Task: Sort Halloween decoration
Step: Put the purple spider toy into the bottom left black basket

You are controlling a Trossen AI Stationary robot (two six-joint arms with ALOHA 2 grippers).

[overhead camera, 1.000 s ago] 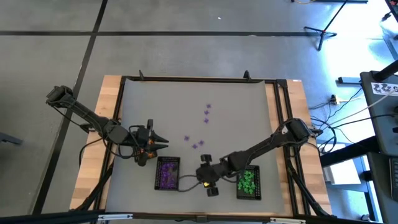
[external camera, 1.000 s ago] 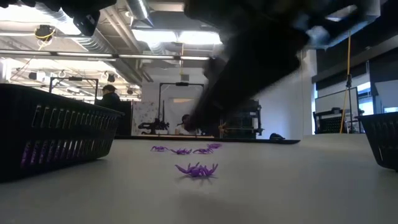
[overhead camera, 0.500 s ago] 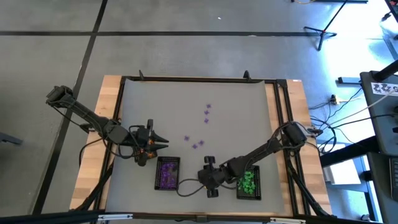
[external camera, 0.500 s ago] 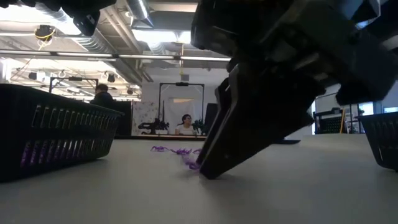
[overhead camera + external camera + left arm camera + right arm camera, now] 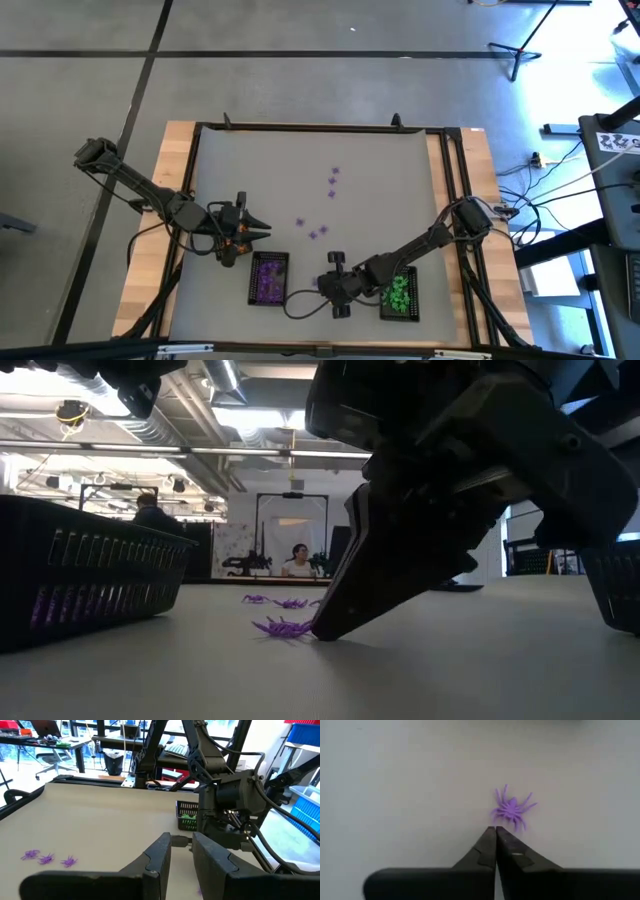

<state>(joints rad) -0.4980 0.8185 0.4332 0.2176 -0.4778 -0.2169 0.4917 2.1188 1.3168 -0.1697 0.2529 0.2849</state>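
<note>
Leftmost, the left gripper [image 5: 262,230] hovers, fingers slightly parted, empty. Beside it, a black mesh tray [image 5: 269,278] holds purple plastic spiders. Rightward, the right gripper [image 5: 495,831], closed on nothing, touches the smooth table just beside a leggy purple spider [image 5: 512,811]. Another mesh tray [image 5: 400,294] holds green trinkets.

A purple spider [image 5: 512,810] lies on the pale grey table [image 5: 395,780] beside what looks like a black gripper [image 5: 495,832].

Two dark, slim jointed arms with black cables trailing from the bases; orange marking near the left gripper [image 5: 262,231]; flat, tapering black fingers [image 5: 485,849].
</note>
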